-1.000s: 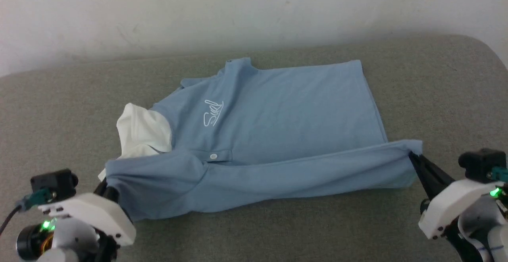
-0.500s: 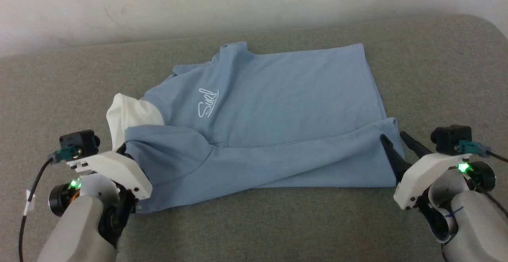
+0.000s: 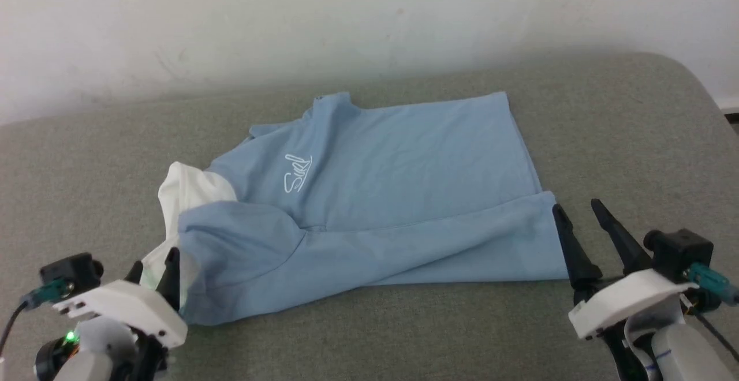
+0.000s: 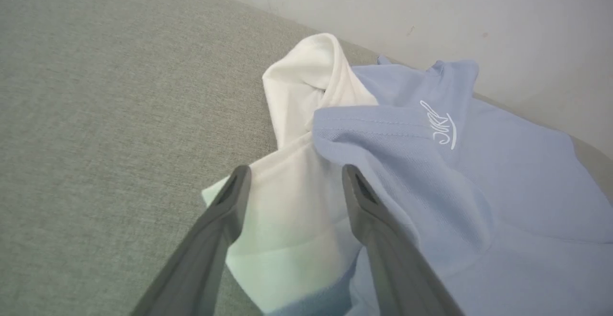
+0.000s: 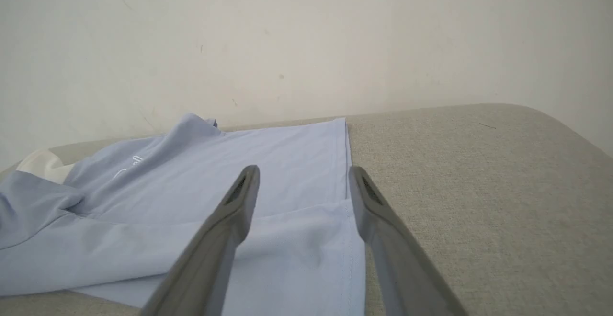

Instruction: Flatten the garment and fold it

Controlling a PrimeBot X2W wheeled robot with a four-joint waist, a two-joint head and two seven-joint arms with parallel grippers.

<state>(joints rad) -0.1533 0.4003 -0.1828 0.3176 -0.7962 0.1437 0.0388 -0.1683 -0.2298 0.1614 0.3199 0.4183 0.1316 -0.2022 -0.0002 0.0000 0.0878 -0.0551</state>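
Note:
The garment [image 3: 404, 161], a light blue shirt with a white script logo [image 3: 297, 173], lies on the grey surface with its near long edge folded over onto its body. Its white collar [image 3: 190, 190] sticks out at the left. My left gripper [image 3: 154, 266] stands open at the collar end, and in the left wrist view the left gripper [image 4: 295, 172] has the white collar [image 4: 297, 81] lying loose between its fingers. My right gripper [image 3: 576, 206] stands open just beside the hem end. In the right wrist view the right gripper [image 5: 304, 170] straddles the hem of the garment [image 5: 268, 148] without holding it.
The grey upholstered surface [image 3: 404, 335] runs wide on all sides of the shirt but the back, where only a narrow strip shows. A white wall [image 3: 346, 17] rises straight behind it. The surface's rounded corner [image 3: 707, 98] falls away at the far right.
Both grippers went from shut on the garment's near edge to open and let it go. The lifted edge now lies folded on the shirt's body. The head camera has shifted.

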